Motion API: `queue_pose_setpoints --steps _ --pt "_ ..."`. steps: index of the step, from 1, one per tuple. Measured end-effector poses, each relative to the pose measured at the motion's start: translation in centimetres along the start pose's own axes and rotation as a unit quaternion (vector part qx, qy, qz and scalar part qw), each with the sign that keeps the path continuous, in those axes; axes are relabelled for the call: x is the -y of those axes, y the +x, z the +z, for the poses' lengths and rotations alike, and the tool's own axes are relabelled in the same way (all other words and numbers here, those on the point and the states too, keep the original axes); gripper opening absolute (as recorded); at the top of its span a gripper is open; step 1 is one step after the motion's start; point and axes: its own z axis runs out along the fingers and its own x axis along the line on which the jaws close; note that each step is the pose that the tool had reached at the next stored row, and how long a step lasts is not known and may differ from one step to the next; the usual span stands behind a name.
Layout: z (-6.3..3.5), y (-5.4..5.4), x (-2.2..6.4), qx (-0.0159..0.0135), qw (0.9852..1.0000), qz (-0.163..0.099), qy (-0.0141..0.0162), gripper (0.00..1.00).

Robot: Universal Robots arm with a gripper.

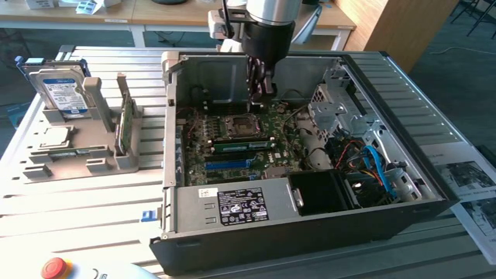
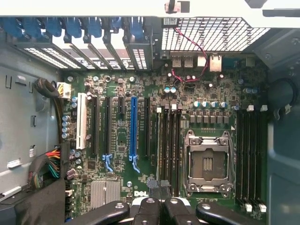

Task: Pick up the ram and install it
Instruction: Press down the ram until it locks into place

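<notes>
On the worktop [image 1: 85,197], at the exterior view's nine o'clock, a grey holder [image 1: 74,157] carries a hard drive [image 1: 62,90] and an upright green ram [image 1: 125,123]. Near the centre, another ram stick [image 1: 244,144] sits in the motherboard [image 1: 232,157] of the open computer case [image 1: 302,232]. Above it at twelve o'clock, the gripper [image 1: 261,87] hangs clenched, grasping nothing.

The word "DELL" is showing in white print on the motherboard [image 2: 140,140], by its edge beside the gripper fingers in the wrist view. A black label with white print is sitting on the power supply [image 1: 232,206], and a blue-and-white label is covering the hard drive [image 1: 62,93], but neither label's text is coming through legibly.
</notes>
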Motion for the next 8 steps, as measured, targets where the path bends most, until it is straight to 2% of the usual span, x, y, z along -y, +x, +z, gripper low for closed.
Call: queue_pose_setpoints --steps 2,8 --pt "-0.01 0.00 0.00 0.0002 1.0000 0.000 0.0015 0.10" --pt "-0.02 0.00 0.10 0.0000 1.0000 -0.001 0.0015 0.10"
